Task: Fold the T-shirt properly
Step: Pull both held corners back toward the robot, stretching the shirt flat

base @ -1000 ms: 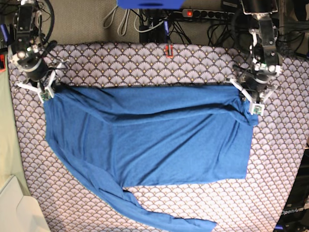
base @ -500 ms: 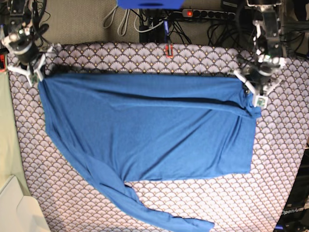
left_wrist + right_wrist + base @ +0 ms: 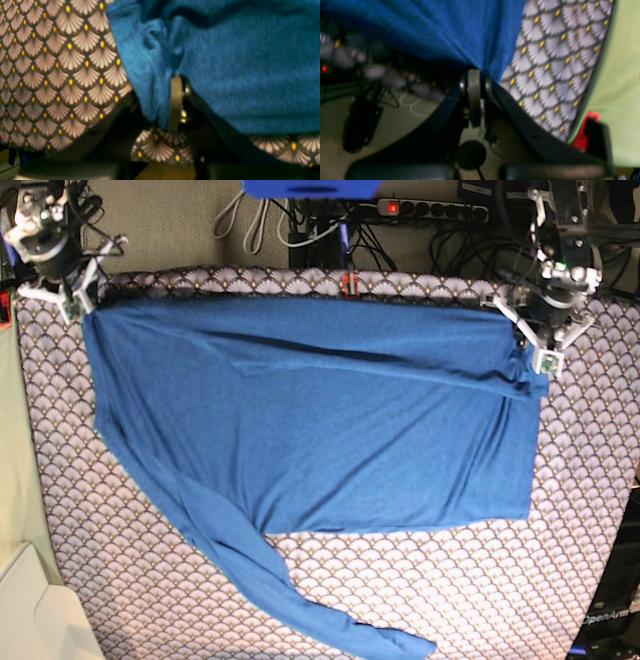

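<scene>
Both arms have dragged the T-shirt toward the far edge of the table since a second ago: its top edge sat well inside the tablecloth then and now lies almost along the far edge, pulled straighter, with the long crease across the upper body flatter. Your right gripper has travelled to the far corner on the base view's left, your left gripper to the far edge on that view's right. Both are clamped on cloth: the right wrist view shows the jaws pinched together with the T-shirt corner coming out from between them, and the left wrist view shows blue fabric bunched around the closed jaws. The shirt lies spread over most of the tablecloth, one long sleeve trailing toward the near edge; the other seems tucked across the upper body, though you can't tell for sure. My read: this is a spread-and-flatten pull, not a fold yet, so the task is early. Next you'd likely release or carry this held edge over toward the near side. Watch the far edge: any further pull could take the fabric off the table.
</scene>
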### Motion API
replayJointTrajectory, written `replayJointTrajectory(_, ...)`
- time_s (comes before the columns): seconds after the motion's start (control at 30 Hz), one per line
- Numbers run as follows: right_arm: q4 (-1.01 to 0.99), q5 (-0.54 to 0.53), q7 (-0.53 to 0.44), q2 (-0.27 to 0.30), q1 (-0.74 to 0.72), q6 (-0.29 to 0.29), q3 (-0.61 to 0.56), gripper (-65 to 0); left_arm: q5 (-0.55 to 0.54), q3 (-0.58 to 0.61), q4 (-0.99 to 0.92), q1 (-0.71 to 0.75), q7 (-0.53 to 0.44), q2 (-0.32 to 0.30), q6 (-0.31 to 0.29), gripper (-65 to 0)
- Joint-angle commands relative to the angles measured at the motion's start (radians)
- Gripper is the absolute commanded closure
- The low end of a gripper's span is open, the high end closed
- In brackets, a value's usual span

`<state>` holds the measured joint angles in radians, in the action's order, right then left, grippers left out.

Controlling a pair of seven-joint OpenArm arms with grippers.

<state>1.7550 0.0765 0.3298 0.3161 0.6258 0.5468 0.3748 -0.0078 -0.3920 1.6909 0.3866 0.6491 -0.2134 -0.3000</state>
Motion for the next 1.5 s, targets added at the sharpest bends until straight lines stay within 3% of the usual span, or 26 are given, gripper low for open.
replayJointTrajectory(0.0, 0.015, 0.001, -0.011, 0.016, 0.012, -0.008, 0.011, 0.0, 0.002, -0.006, 0.019, 0.013, -0.013, -0.011, 0.006, -0.3)
replayJointTrajectory(0.77, 0.012, -0.001, -0.031, -0.007, 0.03, -0.008, 0.053, 0.0, 0.001, -0.048, 0.01, 0.039, -0.013, -0.011, 0.003, -0.7)
replayJointTrajectory(0.83, 0.012, -0.001, -0.03, -0.007, 0.029, -0.008, 0.053, 0.0, 0.001, -0.048, 0.007, 0.038, -0.013, -0.011, 0.003, -4.1)
replayJointTrajectory(0.9, 0.01, 0.001, -0.028, -0.007, 0.03, -0.009, 0.051, -2.9, 0.001, -0.048, 0.005, 0.039, -0.013, -0.011, 0.003, -13.0)
replayJointTrajectory(1.0, 0.013, 0.001, 0.013, -0.007, 0.026, -0.009, 0.051, -11.7, 0.001, -0.048, 0.005, 0.041, -0.013, -0.011, 0.003, -27.1)
replayJointTrajectory(1.1, 0.015, 0.001, 0.039, -0.005, 0.022, -0.009, 0.053, -21.3, 0.001, -0.048, 0.007, 0.041, -0.013, -0.011, 0.003, -35.5)
replayJointTrajectory(1.23, 0.027, -0.001, 0.033, -0.005, 0.032, -0.009, 0.053, -29.9, 0.001, -0.048, 0.016, 0.061, -0.013, -0.013, 0.003, -38.1)
replayJointTrajectory(1.47, 0.125, -0.001, 0.033, -0.008, 0.085, -0.008, 0.051, -30.2, 0.001, -0.049, 0.021, 0.099, -0.013, -0.025, 0.003, -38.1)
